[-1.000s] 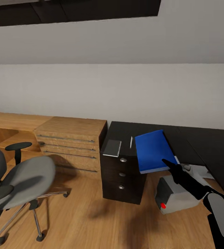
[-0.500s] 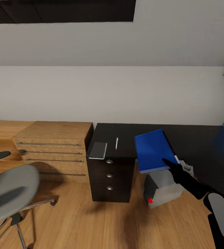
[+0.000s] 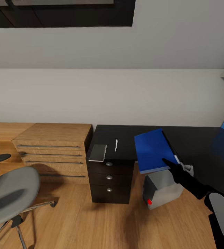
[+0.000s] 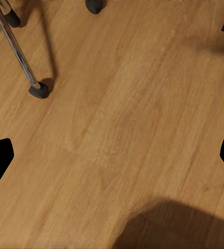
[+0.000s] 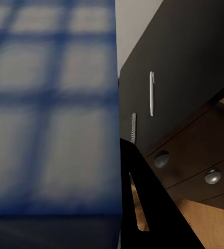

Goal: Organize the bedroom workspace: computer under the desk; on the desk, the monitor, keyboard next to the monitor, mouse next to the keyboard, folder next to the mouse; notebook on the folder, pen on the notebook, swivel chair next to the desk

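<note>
We are carrying the blue folder (image 3: 152, 150) in our right hand (image 3: 170, 163), clamped on its lower right corner, so that it is hanging flat, right of centre in the head view, over the front edge of the dark desk (image 3: 195, 141). Holding it by one corner is keeping the rest of the cover free to slide onto the desk top, which we judge to be the step in hand.

In the right wrist view the folder (image 5: 49, 104) is taking up the left half, with the hand's dark finger pressed against its edge.

The pen (image 3: 116, 145) and the grey notebook (image 3: 98, 152) are lying on the desk's left end, above the drawer unit, apart from each other; they are waiting there to be stacked once the folder is down. The computer (image 3: 162, 189) is sitting on the floor under the desk, at lower centre right.

The swivel chair (image 3: 8, 193) is standing at lower left, well apart from the desk. Our left hand (image 4: 112, 155) is spread apart over the wood floor (image 4: 122, 104), holding nothing, near a chair caster.
</note>
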